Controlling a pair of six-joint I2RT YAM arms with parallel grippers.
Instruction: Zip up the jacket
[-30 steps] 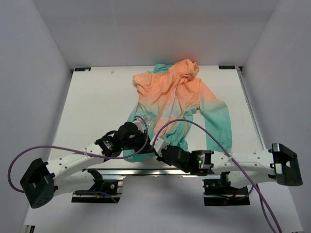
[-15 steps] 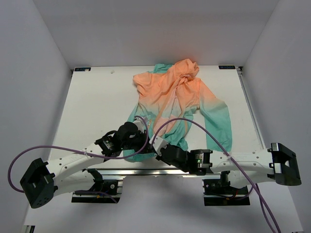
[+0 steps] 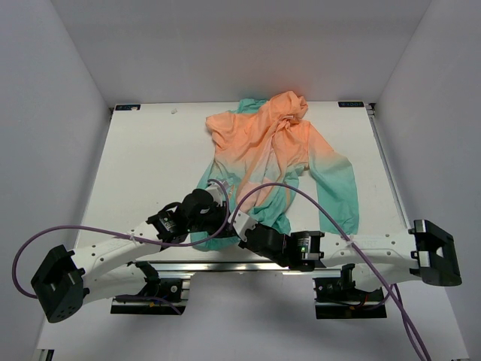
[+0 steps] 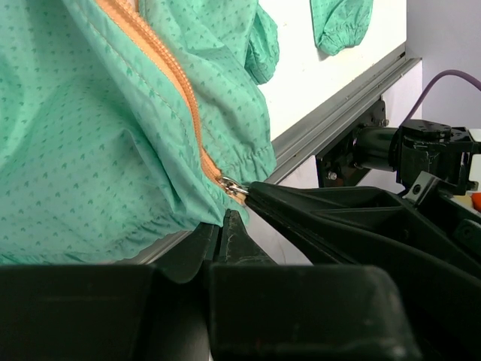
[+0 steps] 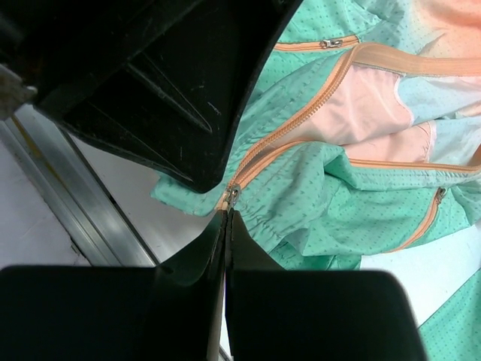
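Observation:
The jacket (image 3: 263, 147) lies spread on the white table, orange at the far end and teal at the near hem. Both grippers meet at the hem by the table's front edge. My left gripper (image 3: 218, 218) is shut, pinching the teal hem (image 4: 188, 207) just left of the orange zipper (image 4: 161, 68). My right gripper (image 5: 227, 216) is shut too, its tips closed on the small metal zipper pull (image 5: 233, 194) at the zipper's bottom end. In the left wrist view the right fingers (image 4: 301, 214) come in from the right and touch that slider (image 4: 234, 188).
A metal rail (image 4: 338, 113) runs along the table's front edge right under the hem. The jacket's right sleeve (image 3: 338, 192) stretches toward the near right. Purple cables (image 3: 75, 229) loop over both arms. Orange pocket zippers (image 5: 421, 218) show on the teal front.
My right gripper's jaws have closed on the zipper pull, and the right arm has edged a little left toward the hem. The left arm and the jacket have stayed put.

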